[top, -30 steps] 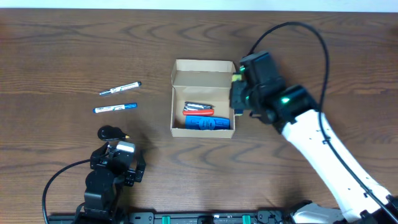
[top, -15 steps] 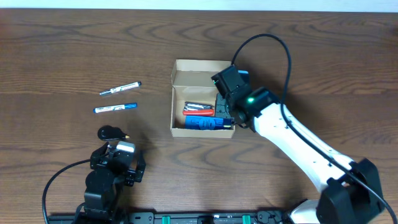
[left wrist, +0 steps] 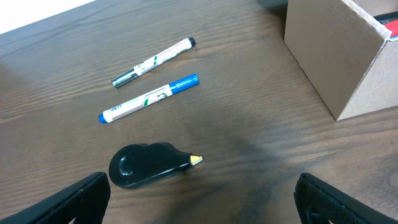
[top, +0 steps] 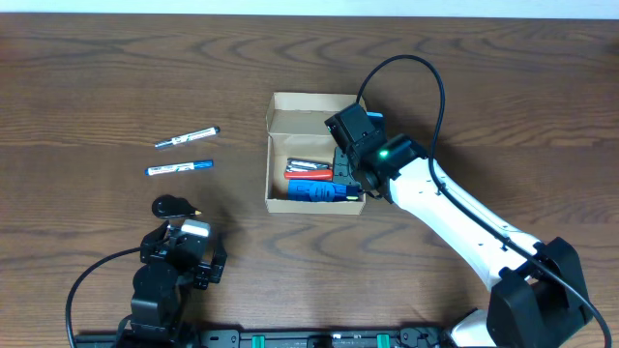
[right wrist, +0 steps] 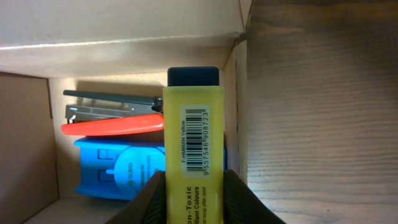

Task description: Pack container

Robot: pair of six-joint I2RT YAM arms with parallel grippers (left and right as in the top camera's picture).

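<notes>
Since our right gripper (right wrist: 198,200) is pinching the yellow highlighter (right wrist: 193,134) right along the right wall of the container (top: 309,121), which sits mid-tabletop, we reckon a sloppy drop could catch that wall and tip it out, or leave it propped on the blue case (right wrist: 115,171) and block the lid. Our left gripper (left wrist: 208,198) hangs spread wide and empty by the near edge.
</notes>
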